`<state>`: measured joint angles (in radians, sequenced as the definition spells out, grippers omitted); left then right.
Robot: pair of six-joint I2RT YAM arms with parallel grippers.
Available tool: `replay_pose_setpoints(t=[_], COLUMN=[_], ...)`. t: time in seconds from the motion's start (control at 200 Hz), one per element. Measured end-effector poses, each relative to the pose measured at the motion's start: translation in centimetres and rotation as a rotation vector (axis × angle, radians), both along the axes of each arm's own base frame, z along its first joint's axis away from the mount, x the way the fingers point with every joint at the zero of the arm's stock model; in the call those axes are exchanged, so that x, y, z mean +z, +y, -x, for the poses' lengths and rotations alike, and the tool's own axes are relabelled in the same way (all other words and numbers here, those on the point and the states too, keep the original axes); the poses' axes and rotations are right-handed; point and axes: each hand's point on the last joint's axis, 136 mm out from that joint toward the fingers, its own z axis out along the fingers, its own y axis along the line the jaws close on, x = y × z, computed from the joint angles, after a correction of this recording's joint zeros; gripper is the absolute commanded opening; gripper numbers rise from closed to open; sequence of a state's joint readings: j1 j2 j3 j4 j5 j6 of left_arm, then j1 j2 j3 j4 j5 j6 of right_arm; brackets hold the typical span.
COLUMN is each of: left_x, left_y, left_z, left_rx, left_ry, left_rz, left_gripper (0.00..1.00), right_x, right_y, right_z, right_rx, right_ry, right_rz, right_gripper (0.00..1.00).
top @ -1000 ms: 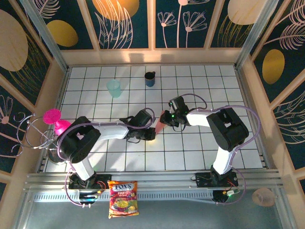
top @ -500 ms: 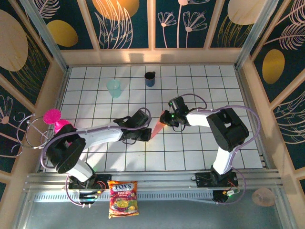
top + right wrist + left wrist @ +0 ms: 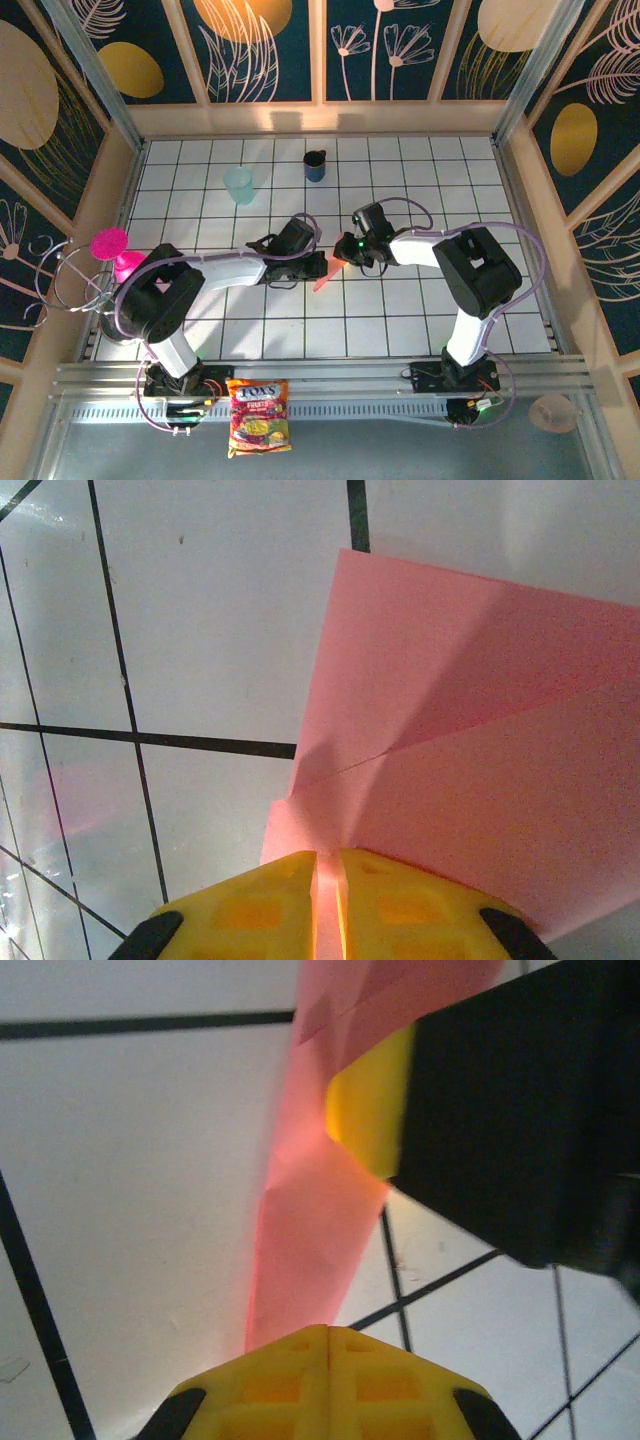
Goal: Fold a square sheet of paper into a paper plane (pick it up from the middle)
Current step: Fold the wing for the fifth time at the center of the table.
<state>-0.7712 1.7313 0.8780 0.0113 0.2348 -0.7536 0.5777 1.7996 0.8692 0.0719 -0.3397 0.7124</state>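
The square sheet of paper (image 3: 323, 277) is folded into a narrow, pointed salmon-pink shape between the two grippers at mid-table. My right gripper (image 3: 343, 255) is slightly open around it. In the right wrist view a fold of the paper (image 3: 480, 760) runs into the gap of the right gripper (image 3: 327, 858) and fans out beyond it. My left gripper (image 3: 318, 266) is shut. In the left wrist view the left gripper (image 3: 328, 1332) has its closed tips at the narrow end of the paper (image 3: 310, 1230), whose face lies toward the camera. The right gripper's yellow finger (image 3: 368, 1110) shows above.
A translucent teal cup (image 3: 239, 184) and a dark blue mug (image 3: 315, 164) stand at the back of the tiled table (image 3: 420, 320). A magenta goblet (image 3: 112, 250) sits by a wire rack at the left edge. A snack bag (image 3: 258, 415) lies on the near rail.
My left gripper has moved up and toward the back, closer to the right gripper. The paper's pointed end has swung down toward the near side. The right gripper has barely moved.
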Motion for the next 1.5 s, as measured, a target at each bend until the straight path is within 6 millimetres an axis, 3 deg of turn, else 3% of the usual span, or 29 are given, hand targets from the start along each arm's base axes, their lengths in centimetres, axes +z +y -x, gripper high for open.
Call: replay_pose_setpoints(t=[0.295, 0.576, 0.806, 1.031, 1.231, 1.497], left_x=[-1.9, -2.2, -2.2, -2.3, -2.3, -2.4], left_y=[0.3, 0.5, 0.5, 0.5, 0.6, 0.6], left_z=[0.4, 0.3, 0.3, 0.3, 0.0, -0.1], left_rx=[0.004, 0.01, 0.012, 0.017, 0.026, 0.027], left_ry=[0.042, 0.041, 0.039, 0.038, 0.026, 0.005], left_rz=[-0.03, -0.042, -0.045, -0.051, -0.056, -0.038], left_gripper=[0.0, 0.0, 0.0, 0.0, 0.0, 0.0], right_x=[0.4, 5.0, 3.3, -0.3, -0.1, -0.2], right_y=[0.1, 1.4, 2.3, 1.5, 1.0, -3.1], right_z=[-0.1, -0.2, 1.6, 2.6, 1.6, -2.6], right_rx=[0.007, 0.046, 0.086, 0.082, 0.068, -0.037], right_ry=[-0.01, -0.123, -0.094, -0.026, -0.03, -0.02], right_rz=[-0.005, -0.064, -0.017, 0.021, -0.028, -0.064], right_gripper=[0.16, 0.14, 0.12, 0.1, 0.1, 0.1])
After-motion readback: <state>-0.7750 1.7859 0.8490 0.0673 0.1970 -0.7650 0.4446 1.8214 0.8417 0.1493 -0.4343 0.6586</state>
